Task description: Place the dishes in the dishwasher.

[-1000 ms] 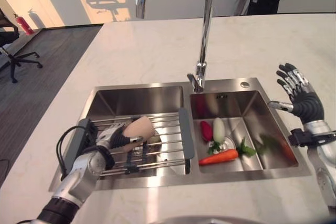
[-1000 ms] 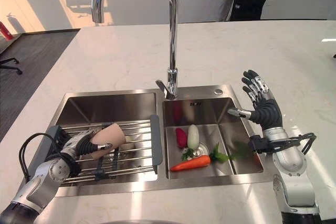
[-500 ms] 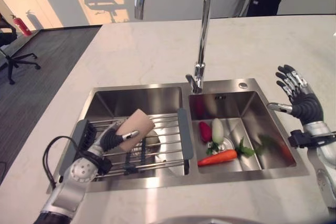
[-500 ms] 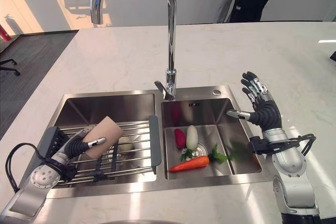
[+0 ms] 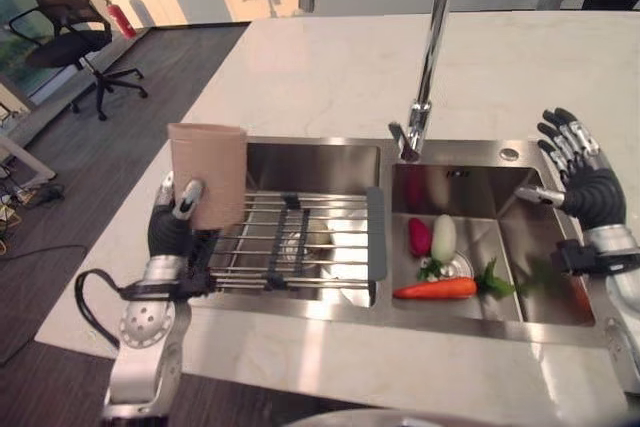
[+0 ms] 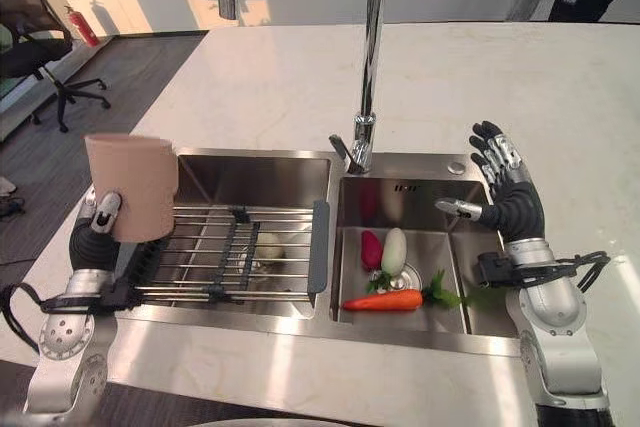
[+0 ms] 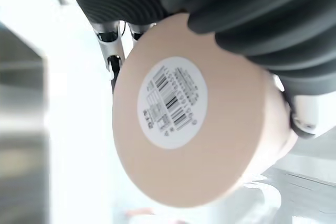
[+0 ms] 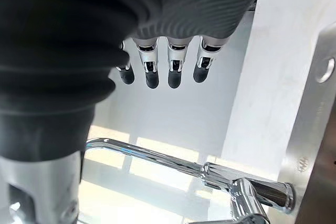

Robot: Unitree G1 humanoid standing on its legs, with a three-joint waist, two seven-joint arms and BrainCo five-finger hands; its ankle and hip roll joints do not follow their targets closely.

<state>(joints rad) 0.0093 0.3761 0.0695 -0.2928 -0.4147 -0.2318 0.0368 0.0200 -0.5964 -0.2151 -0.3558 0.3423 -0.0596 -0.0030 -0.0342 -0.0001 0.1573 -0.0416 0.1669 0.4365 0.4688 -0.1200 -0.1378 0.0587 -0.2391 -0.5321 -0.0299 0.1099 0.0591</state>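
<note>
Left robot hand (image 5: 170, 232) grips the upright beige cup (image 5: 207, 175).

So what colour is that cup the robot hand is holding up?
Plain beige-pink cup, clearest in the right eye view.

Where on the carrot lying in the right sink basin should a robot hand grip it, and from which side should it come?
Probably around the thick middle of the carrot, coming down from above. It lies flat on the basin floor, leafy end towards the robot's right, and the sink walls block a sideways approach. The open right robot hand hovers nearest, while the left robot hand holds the beige cup.
</note>
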